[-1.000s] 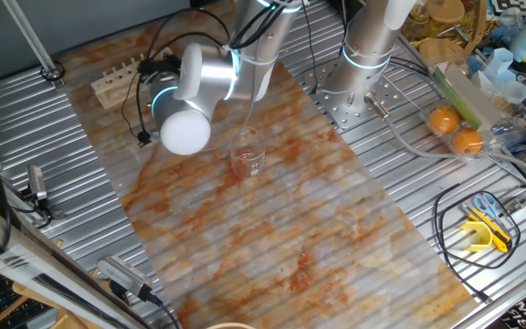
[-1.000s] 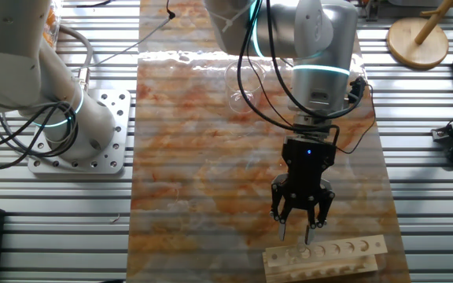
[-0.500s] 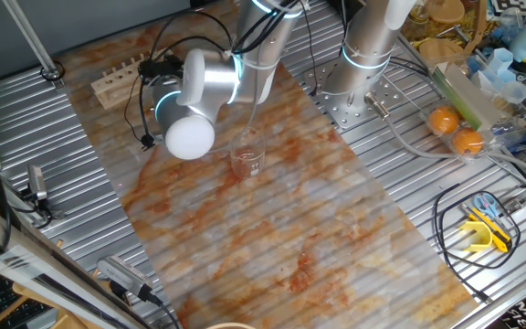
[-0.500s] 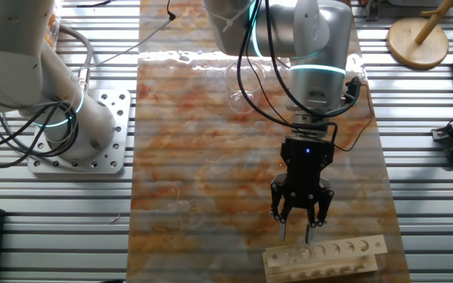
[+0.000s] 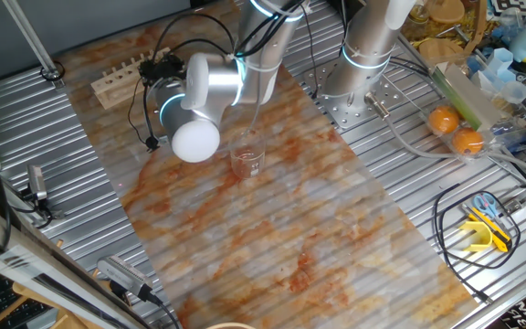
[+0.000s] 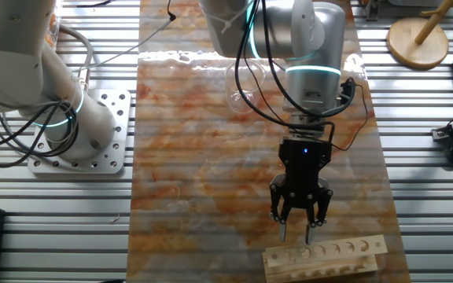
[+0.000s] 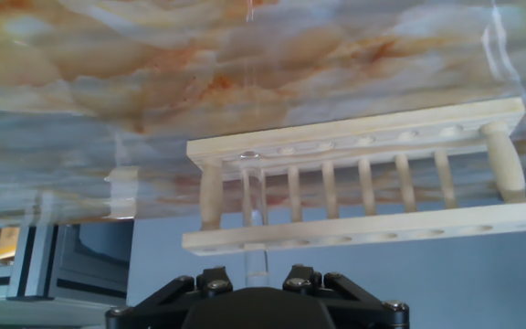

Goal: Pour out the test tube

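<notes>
— End effector (image 6: pixel 300 229)?
— Open, fingers spread, holding nothing, poised just above the rack (image 6: pixel 325 257).
— Count?
— One wooden rack, one test tube (image 7: pixel 253 196) upright in its second hole from the left in the hand view, one beaker (image 5: pixel 247 153).
— Surface?
— Marbled orange-white sheet on a ribbed metal table (image 5: pixel 409 155); clutter at 2 o'clock.

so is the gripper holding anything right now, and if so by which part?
Nothing is held. The gripper hangs open just short of the wooden rack. The test tube stands in the rack's end hole, fingers not on it.
</notes>
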You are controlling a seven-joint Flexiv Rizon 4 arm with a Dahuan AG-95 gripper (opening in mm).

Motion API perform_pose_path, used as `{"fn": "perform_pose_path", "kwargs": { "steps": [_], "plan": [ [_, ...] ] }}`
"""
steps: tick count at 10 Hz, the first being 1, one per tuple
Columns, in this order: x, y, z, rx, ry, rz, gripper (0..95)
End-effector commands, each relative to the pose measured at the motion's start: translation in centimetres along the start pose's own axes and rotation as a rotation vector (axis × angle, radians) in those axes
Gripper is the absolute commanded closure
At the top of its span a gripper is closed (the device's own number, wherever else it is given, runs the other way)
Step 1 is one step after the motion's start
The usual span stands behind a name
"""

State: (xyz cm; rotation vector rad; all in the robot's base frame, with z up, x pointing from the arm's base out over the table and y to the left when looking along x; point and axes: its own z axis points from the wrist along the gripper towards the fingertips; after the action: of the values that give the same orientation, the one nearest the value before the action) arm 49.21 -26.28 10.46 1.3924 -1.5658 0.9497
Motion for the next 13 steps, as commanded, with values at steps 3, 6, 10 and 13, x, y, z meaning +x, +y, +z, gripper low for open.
{"fn": "perform_pose_path", "kwargs": {
  "steps": [3,6,10,13],
  "plan": [
    [-0.04,-0.05,0.02,0.011,0.016,-0.007,57.0],
    [-0.16,0.09,0.15,0.015,0.023,-0.006,57.0],
    [-0.01,0.18,0.00,0.010,0.019,-0.007,57.0],
    [-0.01,0.18,0.00,0.002,0.023,-0.018,57.0]
  ]
}}
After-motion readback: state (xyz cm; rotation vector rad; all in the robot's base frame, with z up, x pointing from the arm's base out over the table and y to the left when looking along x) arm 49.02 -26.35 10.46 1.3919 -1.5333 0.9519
